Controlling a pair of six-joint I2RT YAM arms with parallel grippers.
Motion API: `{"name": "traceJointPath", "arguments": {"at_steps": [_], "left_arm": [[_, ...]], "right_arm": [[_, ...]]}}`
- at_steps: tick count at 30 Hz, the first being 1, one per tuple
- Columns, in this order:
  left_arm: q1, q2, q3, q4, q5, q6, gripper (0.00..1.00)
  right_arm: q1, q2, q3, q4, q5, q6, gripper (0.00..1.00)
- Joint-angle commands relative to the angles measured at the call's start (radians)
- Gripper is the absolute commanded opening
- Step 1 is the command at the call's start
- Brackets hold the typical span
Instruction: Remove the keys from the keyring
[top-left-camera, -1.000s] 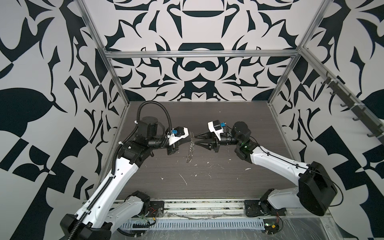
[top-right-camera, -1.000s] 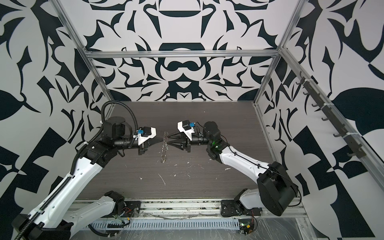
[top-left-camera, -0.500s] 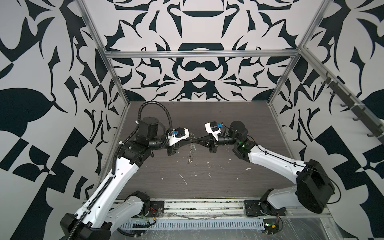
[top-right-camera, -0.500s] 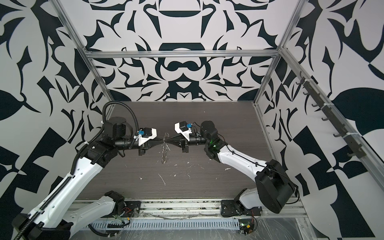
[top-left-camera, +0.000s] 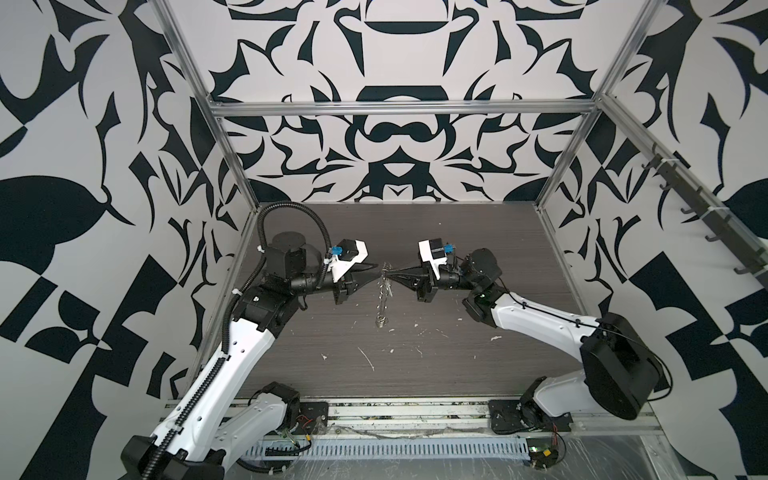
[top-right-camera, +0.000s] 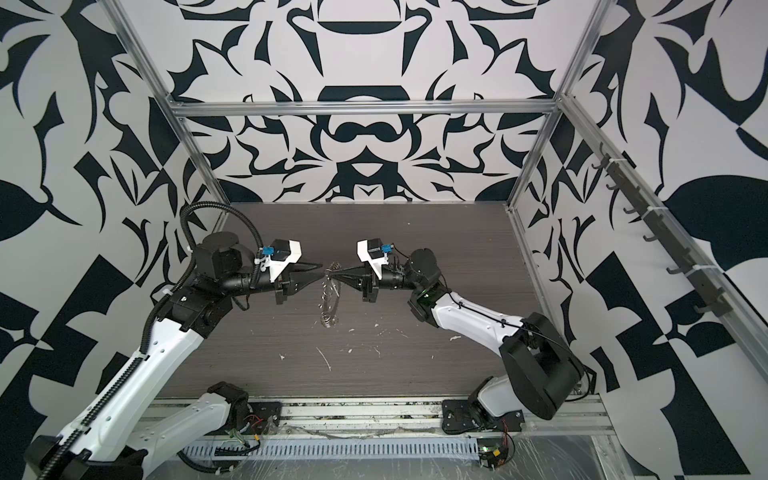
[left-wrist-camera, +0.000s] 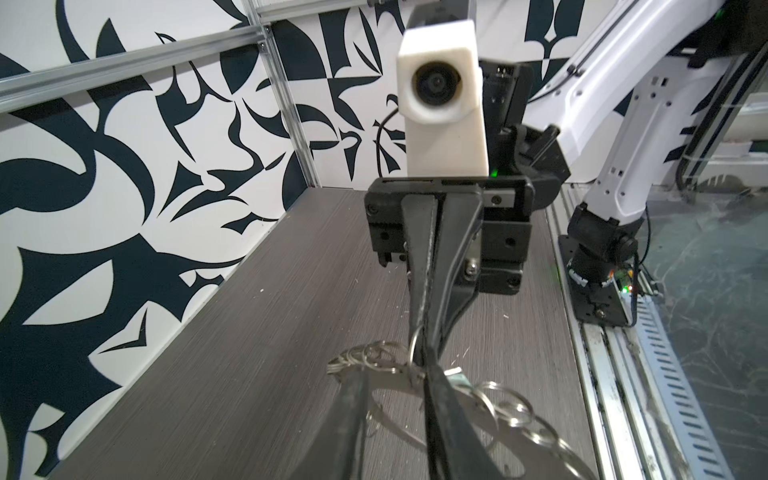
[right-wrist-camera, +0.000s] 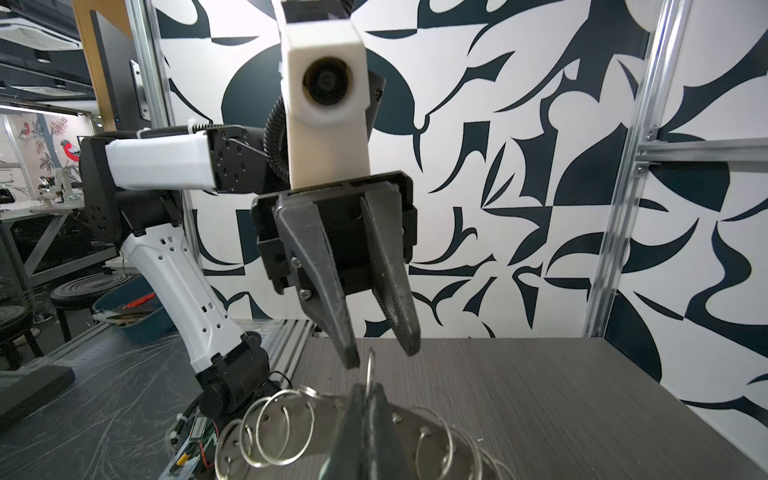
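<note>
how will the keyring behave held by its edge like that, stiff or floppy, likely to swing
The keyring is probably stiff: it hangs flat, unbent, from the shut right gripper. Its split rings likely flop and rattle; they sit at differing angles. Pinched only near one edge, it may swing or twist.

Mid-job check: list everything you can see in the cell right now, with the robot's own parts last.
keyring: one, flat grey disc, hanging edge-on between the pincers, mid-table
split rings: many, silver, fringing the keyring's rim
scraps: several, white, scattered on the table's near half
table: one, dark wood-grain, cell floor
hook rail: one, dark, right wall
left pincer: one, black, open, jaws astride the keyring's rim
right pincer: one, black, shut on the keyring's rim
</note>
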Motion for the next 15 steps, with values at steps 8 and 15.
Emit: {"name": "traceJointPath", "arguments": {"at_steps": [8,15], "left_arm": [[0.008,0.024,0.011,0.041,0.089,-0.065,0.21],[0.008,0.029,0.008,0.060,0.105,-0.074,0.20]], "right_arm": [[-0.002,-0.007,0.019,0.174,0.025,0.065,0.00],[-0.002,0.011,0.038,0.172,0.007,0.079,0.00]]}}
